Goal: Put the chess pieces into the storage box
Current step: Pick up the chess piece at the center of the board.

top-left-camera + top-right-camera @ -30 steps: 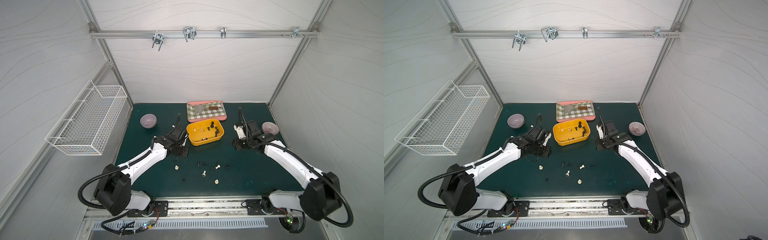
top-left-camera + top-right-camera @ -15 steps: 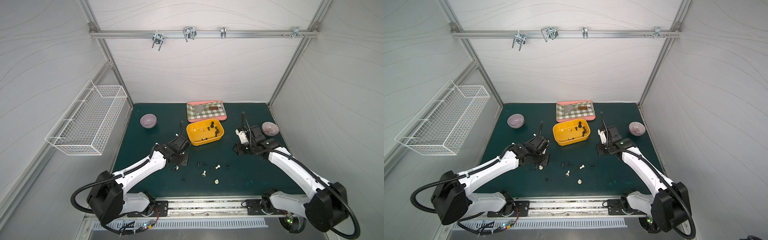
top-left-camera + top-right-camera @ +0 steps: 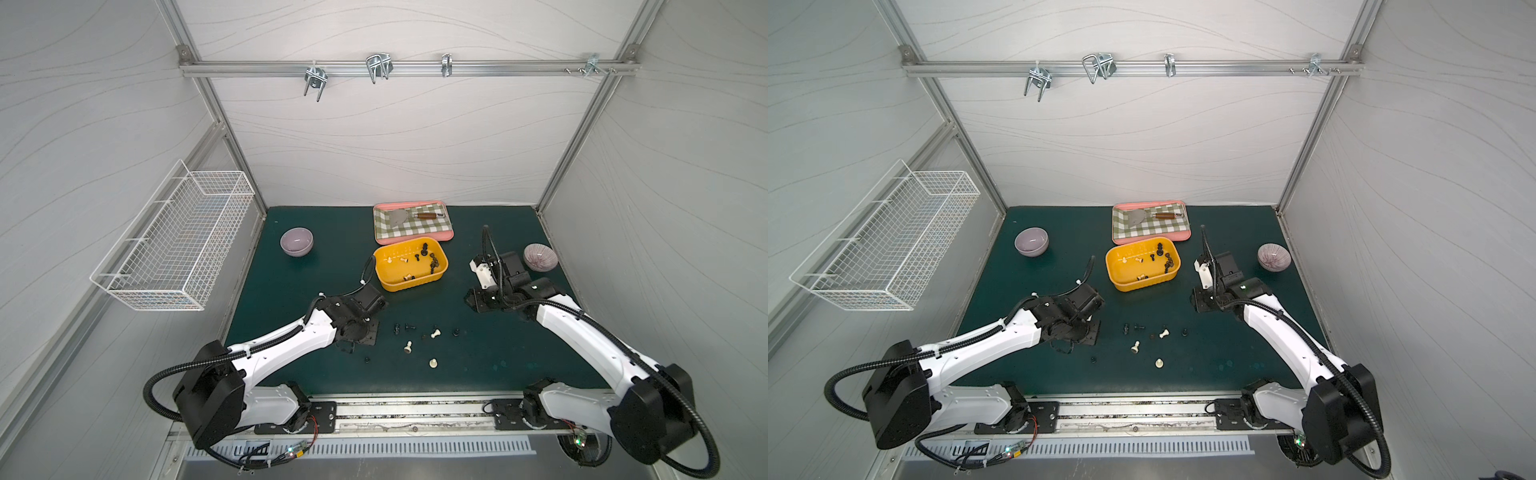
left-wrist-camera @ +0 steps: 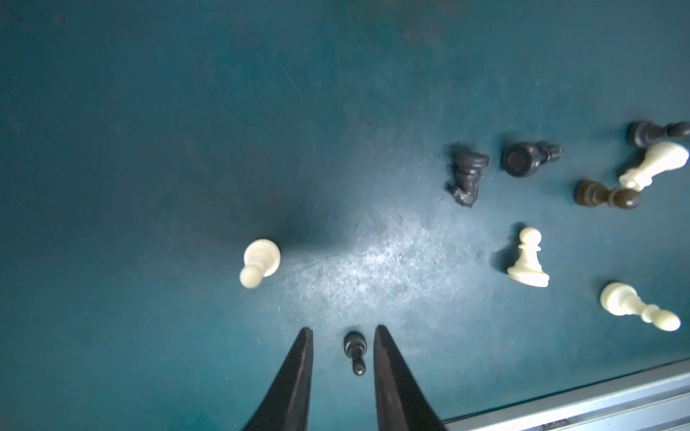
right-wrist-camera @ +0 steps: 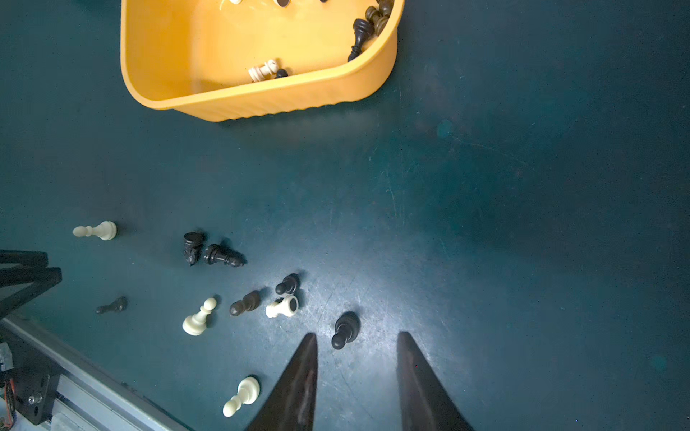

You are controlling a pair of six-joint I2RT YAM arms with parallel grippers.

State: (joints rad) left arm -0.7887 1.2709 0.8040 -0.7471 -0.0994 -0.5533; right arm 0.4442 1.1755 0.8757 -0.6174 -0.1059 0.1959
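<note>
Where the left tool hangs low by the desk's front edge, its jaws stand spread, with a black pawn standing between them, seemingly untouched. Loose chess pieces, black and cream, lie scattered mid-desk. The right tool is spread too, a dark pawn just at its tips. Farther back, the yellow storage box holds several pieces, just before the pink tray at the back edge.

Lab robot cell: white panel walls on aluminium frame around green mat, hook rail above the mat, wire basket left of it, left arm and right arm bolted at its front edge
</note>
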